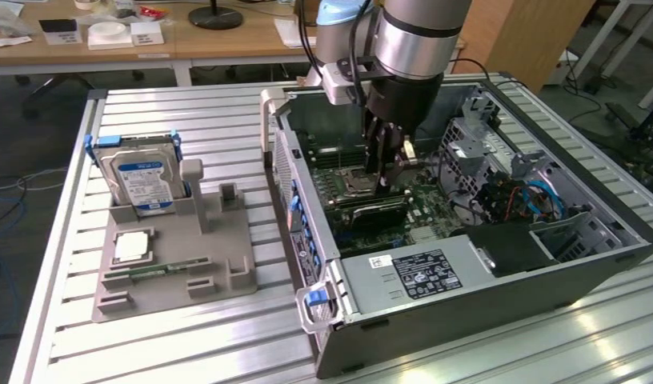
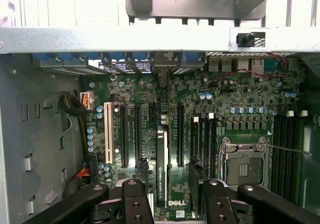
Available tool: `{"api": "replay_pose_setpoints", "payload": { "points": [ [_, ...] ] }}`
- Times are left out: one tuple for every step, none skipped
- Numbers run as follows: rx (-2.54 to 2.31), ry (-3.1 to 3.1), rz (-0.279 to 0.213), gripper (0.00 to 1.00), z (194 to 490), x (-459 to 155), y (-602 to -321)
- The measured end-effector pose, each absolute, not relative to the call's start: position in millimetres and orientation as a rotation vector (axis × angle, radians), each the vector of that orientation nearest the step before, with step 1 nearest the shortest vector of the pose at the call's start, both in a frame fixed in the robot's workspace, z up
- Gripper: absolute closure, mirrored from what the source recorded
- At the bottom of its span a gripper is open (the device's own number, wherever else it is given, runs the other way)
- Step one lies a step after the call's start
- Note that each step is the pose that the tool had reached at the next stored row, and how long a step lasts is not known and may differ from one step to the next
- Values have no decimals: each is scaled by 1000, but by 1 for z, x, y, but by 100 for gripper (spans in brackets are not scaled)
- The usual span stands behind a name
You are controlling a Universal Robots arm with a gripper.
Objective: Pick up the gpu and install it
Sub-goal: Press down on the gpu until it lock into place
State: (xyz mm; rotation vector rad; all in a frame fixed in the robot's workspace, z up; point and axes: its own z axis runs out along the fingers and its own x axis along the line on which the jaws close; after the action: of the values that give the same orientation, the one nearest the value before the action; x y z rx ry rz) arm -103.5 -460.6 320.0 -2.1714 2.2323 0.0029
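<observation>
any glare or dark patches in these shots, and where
Exterior view: bright glare on the ribbed metal table near the case, whose interior is shadowed under the arm. Wrist view: the motherboard is evenly lit, while the gripper links are dark.

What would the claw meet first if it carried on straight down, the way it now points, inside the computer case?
Most likely the gpu, which stands on edge on the motherboard, in line with the gap of the open claw. Depth is hard to judge, so how near it is stays unclear.
</observation>
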Motion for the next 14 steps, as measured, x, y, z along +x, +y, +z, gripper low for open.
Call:
{"api": "replay_pose_setpoints", "payload": {
  "points": [
    [-2171,2232,3,55,320,-104,-461],
    [-2171,2232,3,55,320,-104,-461],
    [-2171,2232,3,55,320,-104,-461],
    [-2171,2232,3,56,320,-104,-461],
    [-2171,2232,3,62,320,-104,-461],
    [-2171,2232,3,68,320,-104,-461],
    [-2171,2232,3,68,320,-104,-461],
    [-2171,2232,3,68,320,-104,-461],
    [-2171,2232,3,74,320,-104,-461],
    [-2171,2232,3,80,320,-104,-461],
    [-2171,2232,3,86,320,-104,-461],
    [-2171,2232,3,86,320,-104,-461],
    [-2171,2232,3,89,320,-104,-461],
    [-2171,2232,3,89,320,-104,-461]
  ]
}}
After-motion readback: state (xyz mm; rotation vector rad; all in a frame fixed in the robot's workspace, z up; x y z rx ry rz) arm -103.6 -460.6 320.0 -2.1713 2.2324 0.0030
